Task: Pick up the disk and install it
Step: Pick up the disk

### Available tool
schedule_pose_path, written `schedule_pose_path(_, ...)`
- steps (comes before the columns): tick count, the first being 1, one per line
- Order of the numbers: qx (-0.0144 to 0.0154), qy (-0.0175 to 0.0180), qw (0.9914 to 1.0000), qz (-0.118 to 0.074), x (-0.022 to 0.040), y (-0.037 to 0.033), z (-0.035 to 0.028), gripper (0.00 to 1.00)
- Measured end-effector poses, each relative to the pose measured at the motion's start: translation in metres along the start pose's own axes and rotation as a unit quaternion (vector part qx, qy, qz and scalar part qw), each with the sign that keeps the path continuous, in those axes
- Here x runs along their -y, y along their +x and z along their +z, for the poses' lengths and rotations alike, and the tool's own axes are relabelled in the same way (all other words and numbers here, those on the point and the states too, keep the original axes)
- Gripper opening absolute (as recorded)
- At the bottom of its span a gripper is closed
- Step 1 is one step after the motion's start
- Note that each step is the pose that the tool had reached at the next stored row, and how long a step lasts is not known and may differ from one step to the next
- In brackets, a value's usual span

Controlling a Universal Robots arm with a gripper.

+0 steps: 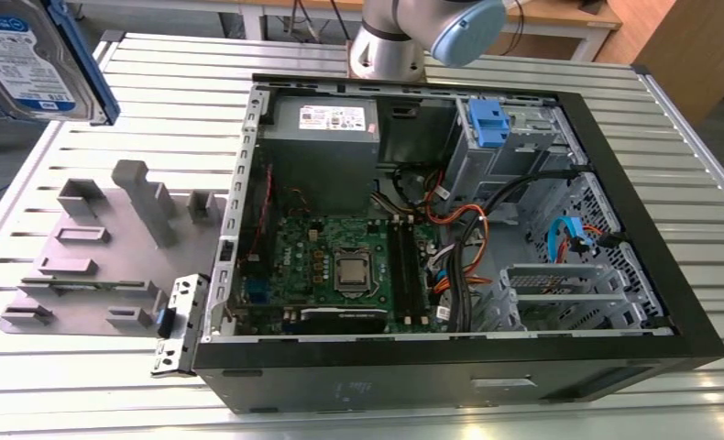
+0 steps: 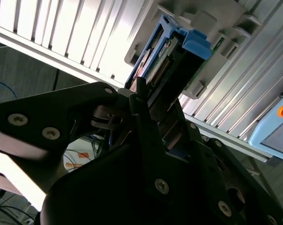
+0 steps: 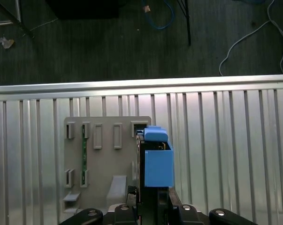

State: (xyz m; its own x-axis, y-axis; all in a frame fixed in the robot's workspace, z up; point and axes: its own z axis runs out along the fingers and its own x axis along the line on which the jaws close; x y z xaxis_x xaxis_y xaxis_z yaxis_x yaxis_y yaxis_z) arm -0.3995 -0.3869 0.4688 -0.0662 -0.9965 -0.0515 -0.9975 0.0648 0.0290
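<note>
**Exterior view: disk held in mid-air**

We see the disk [image 1: 26,55] at ten o'clock, up in the air. The grey fixture plate [image 1: 93,266] lies at nine, the open computer case [image 1: 460,367] toward three. In the second wrist view, the gripper [image 2: 153,105] clamps the disk.

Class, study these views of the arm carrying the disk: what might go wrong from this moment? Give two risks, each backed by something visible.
1. The gripper holds the disk high above the slatted table; a slip would likely drop it onto the grey fixture plate.
2. Loose cables cross the open computer case beside its metal bays; the blue carrier might snag them.
</note>
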Motion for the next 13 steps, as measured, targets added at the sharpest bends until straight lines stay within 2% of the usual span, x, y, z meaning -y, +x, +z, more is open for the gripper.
schedule_pose_path(6, 0.0, 0.0, 1.0, 0.0, -0.0003, -0.0006, -0.0112, 0.35)
schedule_pose_path(13, 0.0, 0.0, 1.0, 0.0, 0.0003, -0.0008, -0.0121, 0.35)
